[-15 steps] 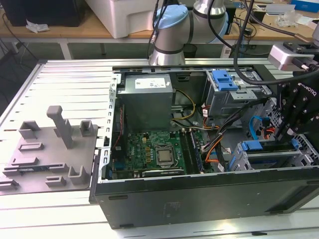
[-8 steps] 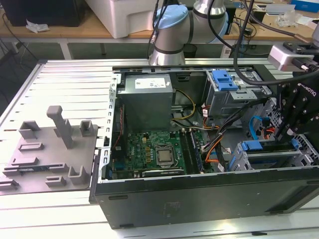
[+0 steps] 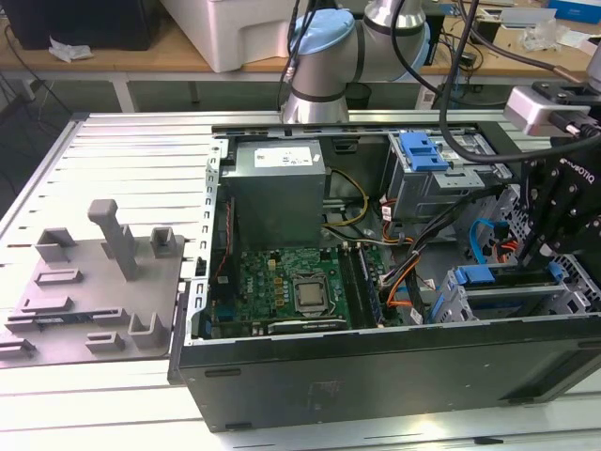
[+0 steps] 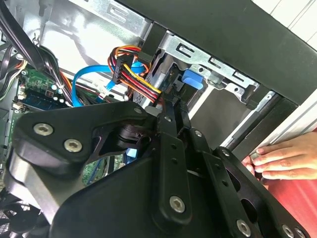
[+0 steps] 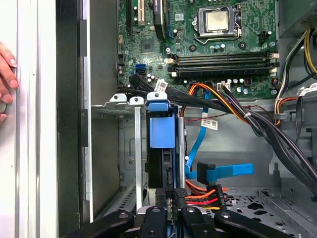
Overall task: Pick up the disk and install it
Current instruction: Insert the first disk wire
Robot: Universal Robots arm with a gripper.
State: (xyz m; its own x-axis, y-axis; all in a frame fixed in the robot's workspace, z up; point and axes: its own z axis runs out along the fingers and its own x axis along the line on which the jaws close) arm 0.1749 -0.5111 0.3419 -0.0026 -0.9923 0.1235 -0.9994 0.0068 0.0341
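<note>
First wrist view, centre of frame: the disk [image 5: 161,148] stands on edge in its drive cage [image 5: 130,148], my pincer [image 5: 173,206] closed on its near end. I judge this the seating step; it calls for a straight push along the slot. Cables [image 5: 233,111] crowd one side, and a person's hand [image 5: 6,74] rests on the surface at the left edge.

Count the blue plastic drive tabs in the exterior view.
2. The upper blue tab tops the upper drive cage. The lower blue tab sits on the lower cage, toward the exterior view's right. Others may be hidden.
</note>
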